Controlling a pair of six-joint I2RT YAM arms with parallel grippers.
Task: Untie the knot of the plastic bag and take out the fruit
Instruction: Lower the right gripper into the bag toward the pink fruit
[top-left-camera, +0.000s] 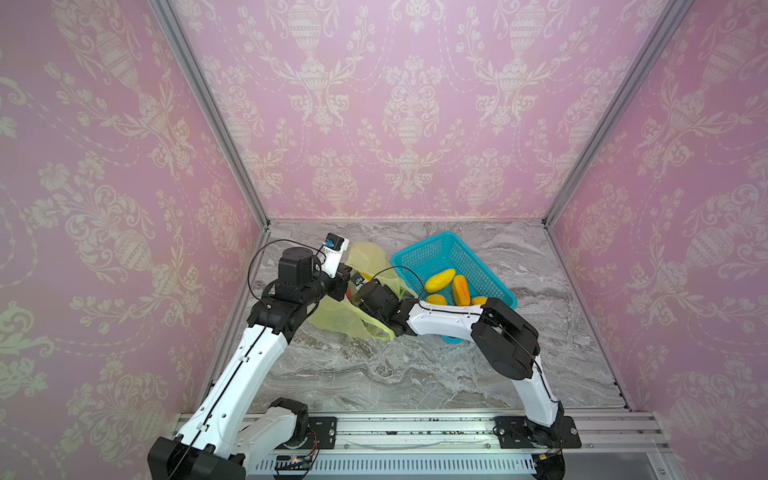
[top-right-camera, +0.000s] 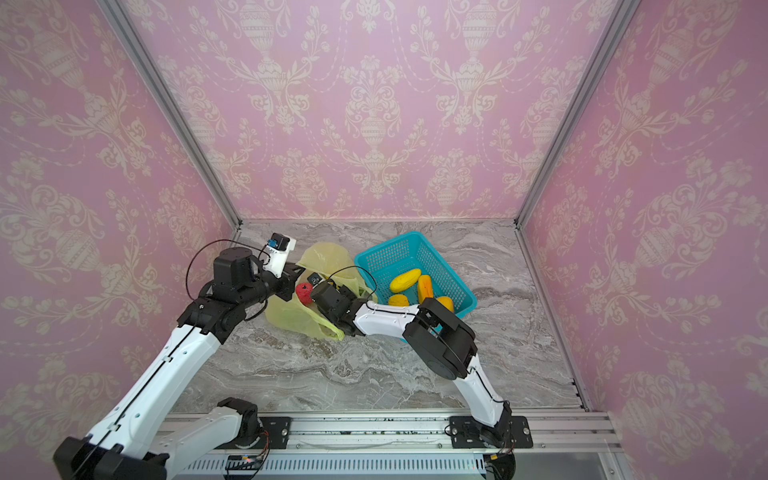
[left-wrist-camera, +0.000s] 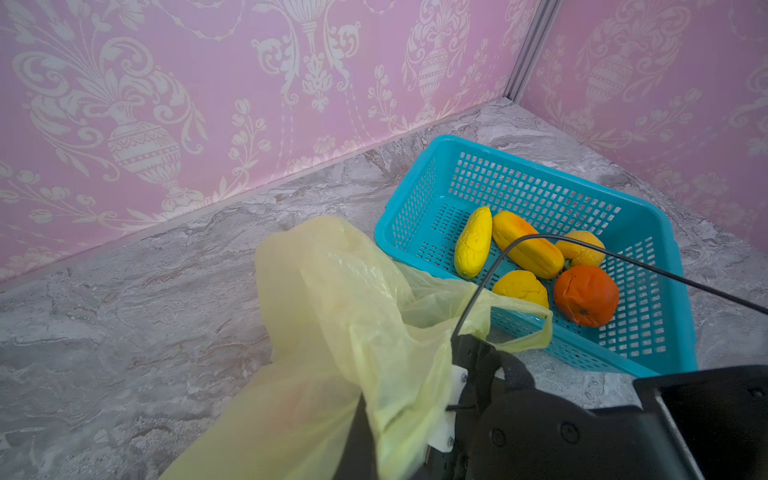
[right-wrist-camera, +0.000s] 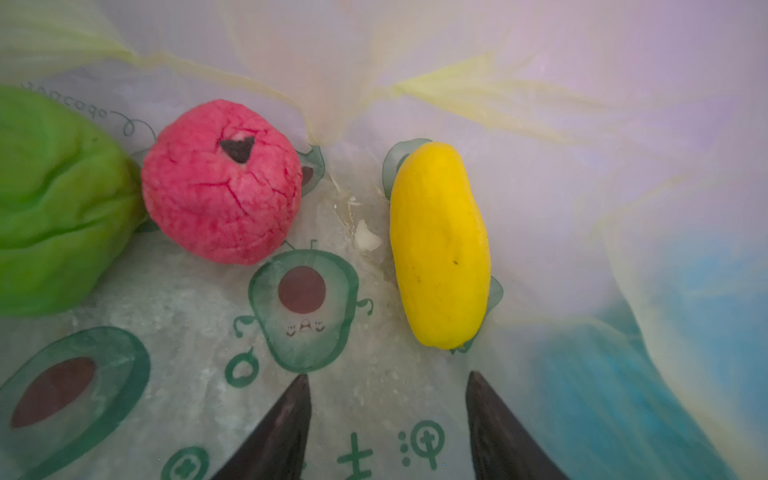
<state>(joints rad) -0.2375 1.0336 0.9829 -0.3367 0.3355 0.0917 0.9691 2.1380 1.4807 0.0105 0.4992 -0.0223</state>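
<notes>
Fruit (right-wrist-camera: 440, 245): three in the plastic bag (left-wrist-camera: 332, 291), five in the basket (left-wrist-camera: 415, 174).

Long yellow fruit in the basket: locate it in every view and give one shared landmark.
Top view: long yellow fruit in the basket, right of centre.
Top view: same fruit, nearer centre.
Left wrist: in the basket, beside a long orange-yellow fruit.
Right wrist: not in it; the yellow fruit there lies in the bag.
Shared landmark: the basket.
</notes>
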